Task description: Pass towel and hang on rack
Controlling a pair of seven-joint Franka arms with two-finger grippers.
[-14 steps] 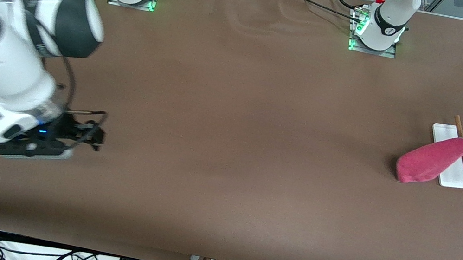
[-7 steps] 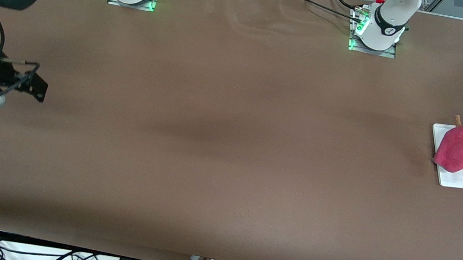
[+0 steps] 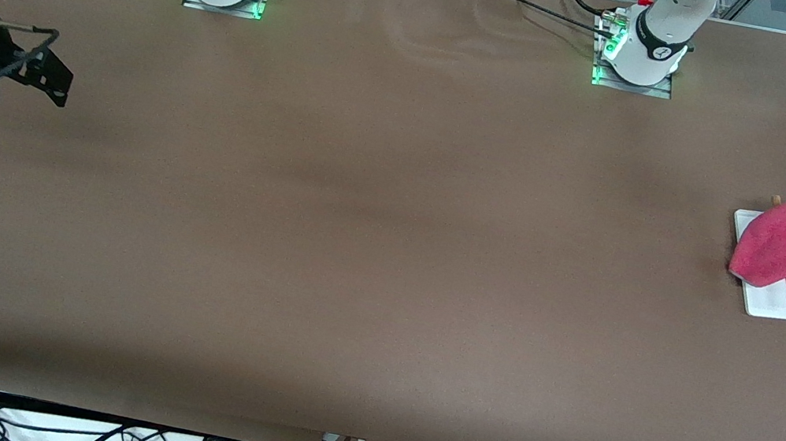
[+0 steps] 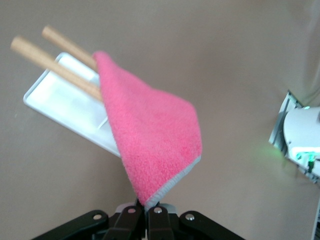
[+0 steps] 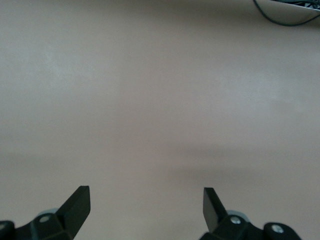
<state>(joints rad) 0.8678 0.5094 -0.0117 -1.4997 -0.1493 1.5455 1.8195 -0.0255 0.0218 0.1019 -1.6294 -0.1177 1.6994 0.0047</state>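
Small soft pink-red towel with a pale stitched hem (image 4: pixel 152 145), pinched at one corner by the left pincer (image 4: pixel 146 211), fingers pressed together on the cloth. Held in the air over the rack (image 3: pixel 770 304), a small white flat rectangular base with two thin light-brown wooden rods (image 4: pixel 52 62), at the left arm's end of the brown table (image 3: pixel 388 252). Hangs slanted, the lower part draped across both rods and covering much of the white base. Touching the rods or just above them: cannot tell. Right pincer (image 5: pixel 146 206) spread wide, nothing between its fingers, up over the bare table at the right arm's end, well apart from towel and rack.
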